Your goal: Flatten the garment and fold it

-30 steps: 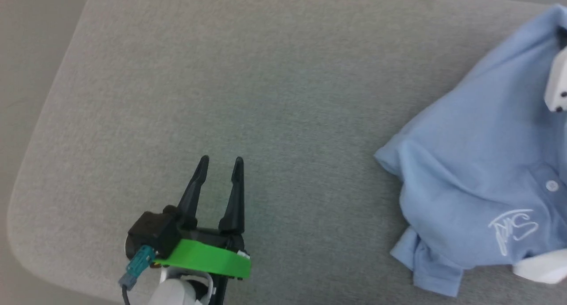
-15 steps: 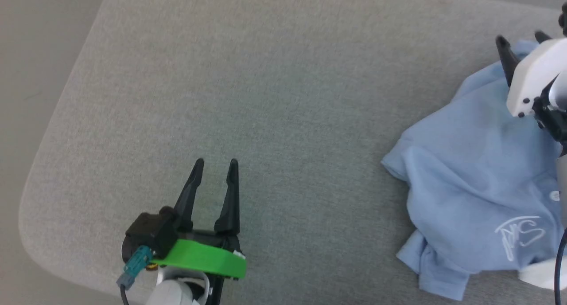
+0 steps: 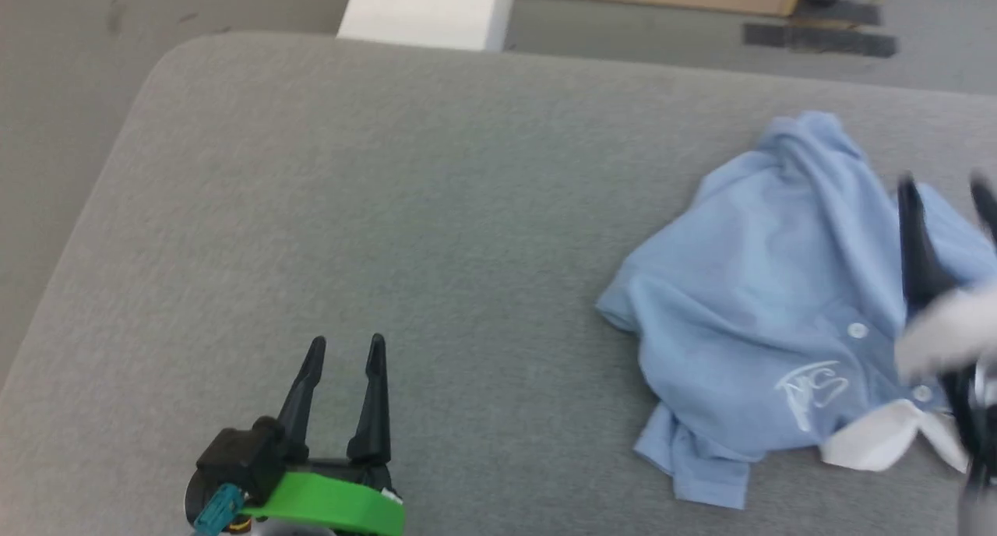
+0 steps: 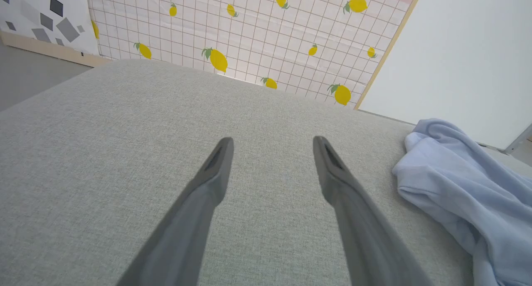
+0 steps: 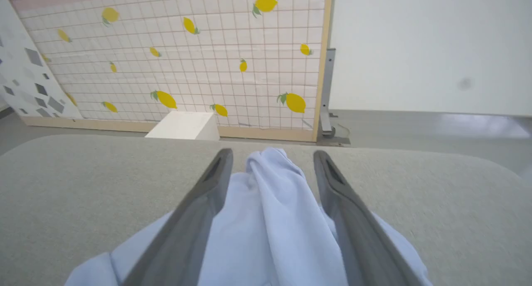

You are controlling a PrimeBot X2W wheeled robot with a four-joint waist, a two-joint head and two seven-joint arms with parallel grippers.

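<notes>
Fingers of the left gripper (image 3: 346, 341) and right gripper (image 5: 272, 161) parted, empty; crumpled polo shirt (image 3: 740, 302) on the table (image 3: 389, 170) beneath the right pair, well right of the left; likely soft, light, limp, so pinch a sleeve or hem edge.

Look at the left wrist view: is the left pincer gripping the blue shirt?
No, the left pincer is open over the bare grey surface, with the shirt lying apart to its right.
</notes>
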